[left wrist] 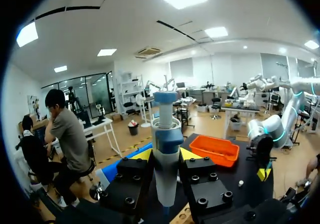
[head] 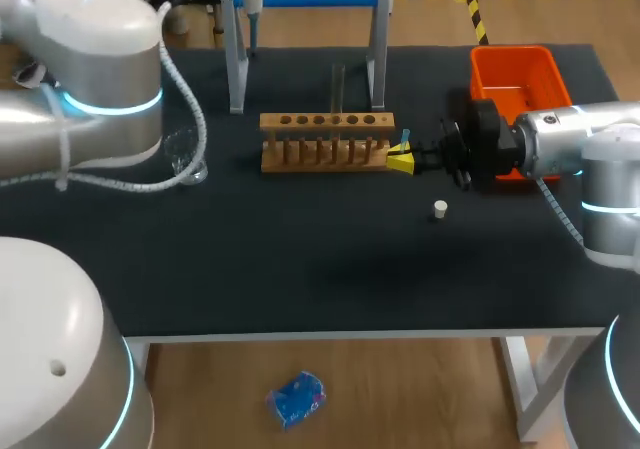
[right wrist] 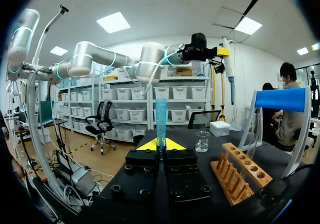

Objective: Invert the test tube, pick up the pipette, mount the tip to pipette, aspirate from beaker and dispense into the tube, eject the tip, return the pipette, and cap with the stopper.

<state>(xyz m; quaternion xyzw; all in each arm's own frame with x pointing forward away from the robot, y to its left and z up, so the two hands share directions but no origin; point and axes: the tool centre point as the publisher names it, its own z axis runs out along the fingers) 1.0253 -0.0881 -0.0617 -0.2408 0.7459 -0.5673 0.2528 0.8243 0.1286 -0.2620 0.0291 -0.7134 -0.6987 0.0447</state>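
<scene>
Passing room over the table (head: 300, 269) before the wooden rack (head: 325, 141); small stopper (head: 440, 208), probably, there.

Upright blue test tube (right wrist: 160, 121); pipette (left wrist: 165, 154) vertical

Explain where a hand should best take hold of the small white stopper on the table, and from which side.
Grip the stopper across its sides, coming straight down from above. It is short and sits low on the black table, so a sideways approach would likely scrape the surface; nothing stands close beside it.
</scene>
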